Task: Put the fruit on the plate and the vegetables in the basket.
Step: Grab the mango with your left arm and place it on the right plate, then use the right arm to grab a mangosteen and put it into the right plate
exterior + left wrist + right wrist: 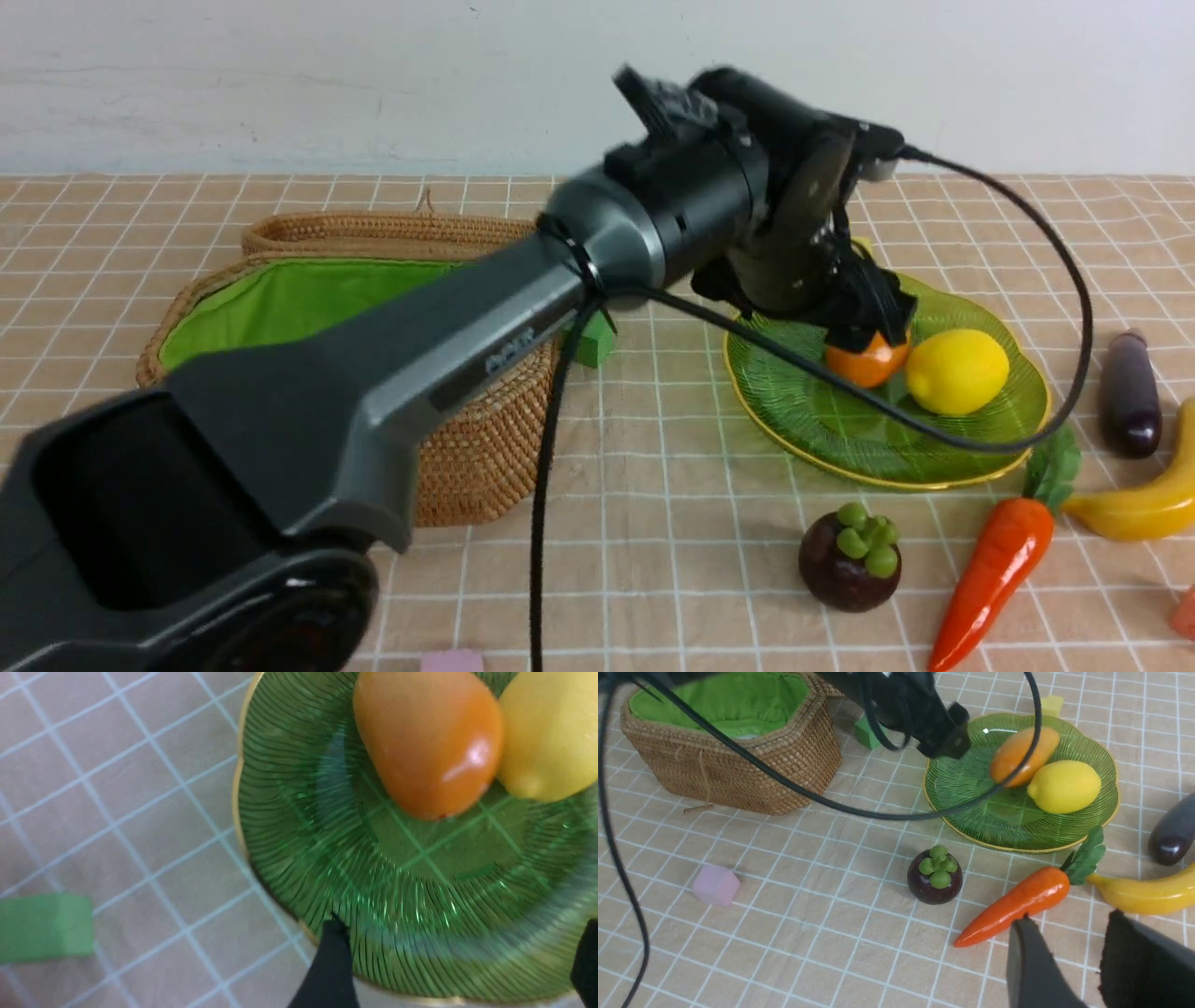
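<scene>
R gripper (1066,921), jaws parted & empty, is nearest the carrot (1017,903): just ahead, tip near, leaves toward the plate (971,793). Mangosteen (934,877) sits beside it on the surface. Farther off, L gripper (866,322), jaws spread & empty, is over mango (864,362) & lemon (957,371) on plate.

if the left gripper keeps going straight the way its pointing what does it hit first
Most likely the bare ribbed glass of the plate, just short of the mango. The left gripper points down at it, open and empty. Depth is unclear; it might graze the mango.
</scene>
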You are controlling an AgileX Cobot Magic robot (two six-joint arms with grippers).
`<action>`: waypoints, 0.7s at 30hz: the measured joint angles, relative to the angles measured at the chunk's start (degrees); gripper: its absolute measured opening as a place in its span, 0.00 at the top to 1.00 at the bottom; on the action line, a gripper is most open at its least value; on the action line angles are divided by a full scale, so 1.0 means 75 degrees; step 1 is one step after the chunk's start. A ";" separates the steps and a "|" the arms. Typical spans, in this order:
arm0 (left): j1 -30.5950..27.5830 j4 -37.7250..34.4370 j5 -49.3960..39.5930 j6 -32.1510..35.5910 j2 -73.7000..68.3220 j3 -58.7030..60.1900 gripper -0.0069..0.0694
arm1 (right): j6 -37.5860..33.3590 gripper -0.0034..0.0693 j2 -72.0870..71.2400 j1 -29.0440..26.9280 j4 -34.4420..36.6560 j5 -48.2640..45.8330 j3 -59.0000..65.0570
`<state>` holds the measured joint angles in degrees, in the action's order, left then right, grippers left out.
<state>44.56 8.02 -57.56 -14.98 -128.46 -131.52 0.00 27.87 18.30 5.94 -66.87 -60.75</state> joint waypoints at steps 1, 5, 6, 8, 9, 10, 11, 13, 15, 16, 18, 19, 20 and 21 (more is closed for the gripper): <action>0.0000 -0.0008 -0.0475 0.0000 0.0410 0.0000 0.18 | 0.0087 0.63 0.0034 0.0000 0.0000 0.0000 0.0000; 0.0000 -0.0063 -0.1537 0.0000 0.1879 0.0156 0.38 | 0.0200 0.63 0.0261 0.0000 0.0051 -0.0016 0.0000; 0.0000 -0.0070 -0.1678 -0.0025 0.2354 0.0269 0.46 | 0.0227 0.63 0.0399 0.0000 0.0117 -0.0061 0.0000; 0.0000 -0.0156 -0.1753 -0.0129 0.3299 0.0538 0.64 | 0.0226 0.63 0.0792 0.0000 0.0267 -0.0211 0.0000; 0.0000 -0.0185 -0.1753 -0.0167 0.3754 0.0697 0.74 | 0.0226 0.63 0.1046 0.0000 0.0345 -0.0286 0.0000; 0.0000 -0.0207 -0.1753 -0.0194 0.4289 0.0950 0.85 | 0.0226 0.63 0.1393 0.0000 0.0401 -0.0344 0.0000; 0.0000 -0.0207 -0.1753 -0.0194 0.4378 0.1002 0.86 | 0.0226 0.63 0.1451 0.0000 0.0410 -0.0352 0.0000; 0.0000 -0.0226 -0.1753 -0.0178 0.5538 0.1909 0.93 | 0.0226 0.63 0.2256 0.0000 0.0494 -0.0322 0.0000; 0.0000 -0.0235 -0.1753 -0.0153 0.6281 0.2708 0.93 | 0.0226 0.63 0.2812 0.0000 0.0535 -0.0236 0.0000; 0.0000 -0.0235 -0.1753 -0.0115 0.6675 0.3179 0.93 | 0.0226 0.63 0.3060 0.0000 0.0564 -0.0212 0.0000; 0.0000 -0.0255 -0.1530 -0.0039 0.7875 0.4691 0.93 | 0.0226 0.63 0.3699 0.0000 0.0683 -0.0143 0.0000; 0.0000 -0.0283 -0.1309 -0.0032 0.8363 0.5306 0.93 | 0.0226 0.63 0.3949 0.0000 0.0763 -0.0101 0.0000; 0.0000 -0.0334 -0.0777 -0.0032 0.9131 0.6427 0.93 | 0.0219 0.63 0.4379 0.0015 0.0951 -0.0015 0.0000; 0.0000 -0.0378 -0.0413 -0.0032 0.9809 0.7088 0.93 | 0.0196 0.63 0.4621 0.0057 0.1041 0.0054 0.0000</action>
<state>44.56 5.19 -60.66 -15.22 -54.90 -78.36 1.47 62.52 18.73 13.75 -66.47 -60.75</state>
